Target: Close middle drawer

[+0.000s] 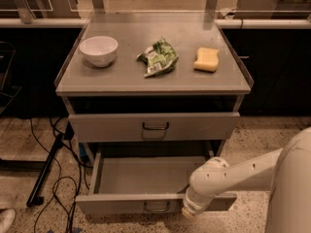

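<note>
The middle drawer [127, 204] is pulled far out of the grey cart, showing its empty shallow tray. Its flat front panel carries a small dark loop handle [156, 207]. My gripper [190, 210] is at the end of the white arm, low against the right part of that front panel, just right of the handle. The arm's wrist covers the panel's right portion. The upper drawer front [194, 126] sits above, slightly out from the cart frame. The lowest drawer is out of view.
On the cart top [121, 79] stand a white bowl [98, 50], a green snack bag [158, 58] and a yellow sponge [207, 59]. Black cables and a dark pole [46, 171] lie on the speckled floor at the left. A dark counter runs behind the cart.
</note>
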`<state>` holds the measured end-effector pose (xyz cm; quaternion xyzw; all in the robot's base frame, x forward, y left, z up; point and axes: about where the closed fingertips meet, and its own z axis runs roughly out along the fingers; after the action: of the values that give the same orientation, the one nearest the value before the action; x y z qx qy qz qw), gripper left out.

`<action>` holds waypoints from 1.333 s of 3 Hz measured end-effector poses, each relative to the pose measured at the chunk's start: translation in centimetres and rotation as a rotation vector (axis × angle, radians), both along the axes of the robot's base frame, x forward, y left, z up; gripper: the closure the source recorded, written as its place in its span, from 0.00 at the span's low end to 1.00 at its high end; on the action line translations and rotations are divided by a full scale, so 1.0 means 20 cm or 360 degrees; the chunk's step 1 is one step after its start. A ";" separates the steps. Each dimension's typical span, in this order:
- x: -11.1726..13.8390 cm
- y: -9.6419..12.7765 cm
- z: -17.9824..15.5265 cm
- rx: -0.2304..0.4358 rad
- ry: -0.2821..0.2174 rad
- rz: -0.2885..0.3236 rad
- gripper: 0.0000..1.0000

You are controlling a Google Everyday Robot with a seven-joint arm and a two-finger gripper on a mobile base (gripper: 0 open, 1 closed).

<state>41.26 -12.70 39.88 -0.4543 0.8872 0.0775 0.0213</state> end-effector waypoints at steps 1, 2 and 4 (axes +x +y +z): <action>0.00 0.00 0.00 0.0000 -0.0001 0.0000 0.74; 0.00 0.00 0.00 0.0000 -0.0001 0.0000 0.51; 0.00 0.00 0.00 0.0000 -0.0001 0.0000 0.00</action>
<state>41.28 -12.69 39.86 -0.4543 0.8872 0.0773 0.0215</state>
